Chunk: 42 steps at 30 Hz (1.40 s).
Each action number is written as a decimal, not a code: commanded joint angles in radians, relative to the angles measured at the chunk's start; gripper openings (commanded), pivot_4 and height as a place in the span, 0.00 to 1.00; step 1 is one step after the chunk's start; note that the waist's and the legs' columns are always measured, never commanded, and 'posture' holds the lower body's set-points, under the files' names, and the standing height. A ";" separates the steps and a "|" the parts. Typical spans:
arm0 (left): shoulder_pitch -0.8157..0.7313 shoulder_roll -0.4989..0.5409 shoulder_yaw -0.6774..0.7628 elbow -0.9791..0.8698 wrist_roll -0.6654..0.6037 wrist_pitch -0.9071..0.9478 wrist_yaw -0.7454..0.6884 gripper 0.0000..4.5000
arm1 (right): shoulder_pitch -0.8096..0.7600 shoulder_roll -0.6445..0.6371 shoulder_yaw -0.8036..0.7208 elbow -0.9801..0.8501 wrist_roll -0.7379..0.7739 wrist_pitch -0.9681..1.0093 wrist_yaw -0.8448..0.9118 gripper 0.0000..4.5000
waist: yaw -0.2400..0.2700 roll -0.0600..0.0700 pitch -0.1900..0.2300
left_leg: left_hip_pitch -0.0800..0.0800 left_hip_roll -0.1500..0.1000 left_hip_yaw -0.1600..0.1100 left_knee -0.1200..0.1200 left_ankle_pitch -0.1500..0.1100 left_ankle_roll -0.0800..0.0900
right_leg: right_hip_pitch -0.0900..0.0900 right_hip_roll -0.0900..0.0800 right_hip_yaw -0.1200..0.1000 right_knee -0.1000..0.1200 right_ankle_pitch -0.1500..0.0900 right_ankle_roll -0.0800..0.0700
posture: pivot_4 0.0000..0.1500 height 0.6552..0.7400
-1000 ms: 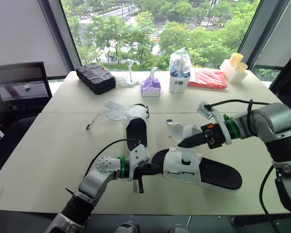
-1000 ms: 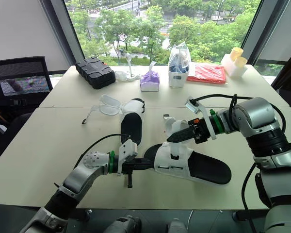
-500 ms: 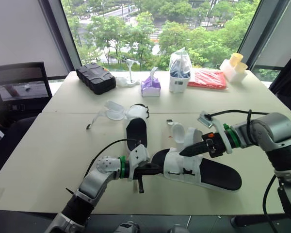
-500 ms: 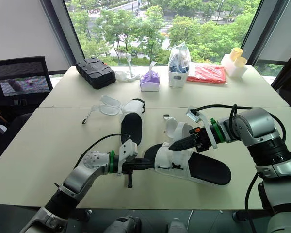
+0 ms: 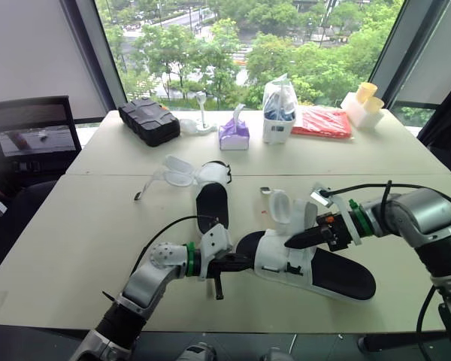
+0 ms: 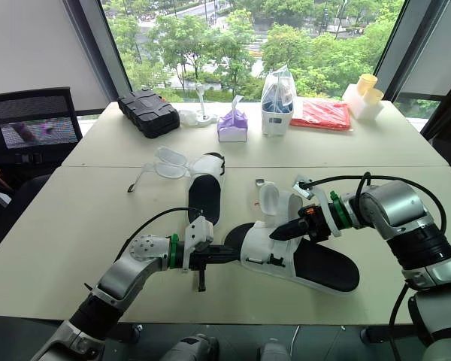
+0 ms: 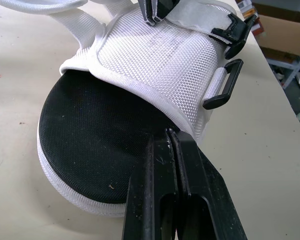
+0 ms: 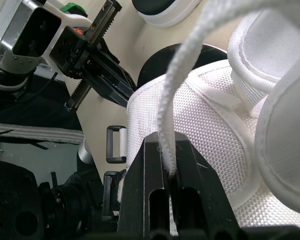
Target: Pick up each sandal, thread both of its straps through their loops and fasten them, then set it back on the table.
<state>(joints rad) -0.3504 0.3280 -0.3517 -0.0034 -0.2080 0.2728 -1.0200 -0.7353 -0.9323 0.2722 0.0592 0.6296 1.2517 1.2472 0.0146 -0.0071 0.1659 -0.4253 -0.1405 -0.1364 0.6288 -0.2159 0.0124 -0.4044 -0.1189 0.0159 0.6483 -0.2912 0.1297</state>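
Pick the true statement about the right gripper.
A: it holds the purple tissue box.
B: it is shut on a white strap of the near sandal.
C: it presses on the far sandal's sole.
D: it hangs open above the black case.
B: in the right wrist view the right gripper has its fingers closed on a white strap, just above the mesh upper of the near sandal.
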 commanded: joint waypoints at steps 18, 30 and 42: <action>0.010 -0.005 -0.020 0.013 0.012 0.017 0.005 0.00 | 0.128 -0.027 -0.091 -0.283 0.093 0.064 -0.072 0.01 | 0.000 0.000 0.000 | 0.000 0.000 0.000 0.000 0.000 0.000 | 0.000 0.000 0.000 0.000 0.000 0.000 | 1.00 1.00; 0.012 -0.010 -0.017 0.009 -0.001 0.041 0.002 0.00 | 0.260 0.028 -0.217 -0.355 0.087 -0.011 -0.248 0.01 | -0.001 0.000 0.000 | 0.000 0.000 0.000 0.000 0.000 0.000 | 0.000 0.000 0.000 0.000 0.000 0.000 | 1.00 1.00; 0.011 -0.002 -0.032 -0.003 -0.019 0.115 -0.021 0.00 | 0.304 0.091 -0.379 -0.501 0.213 0.116 -0.400 0.01 | -0.001 0.000 -0.001 | 0.001 0.000 0.000 0.000 0.000 0.000 | 0.001 0.000 0.000 0.001 0.000 0.000 | 1.00 1.00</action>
<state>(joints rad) -0.3527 0.3154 -0.3430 -0.0123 -0.2304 0.3625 -1.0224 -0.4296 -0.8463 -0.0709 -0.3955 0.8004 1.3476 0.8605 0.0133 -0.0067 0.1648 -0.4246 -0.1403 -0.1365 0.6291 -0.2159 0.0127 -0.4038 -0.1188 0.0162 0.6494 -0.2912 0.1297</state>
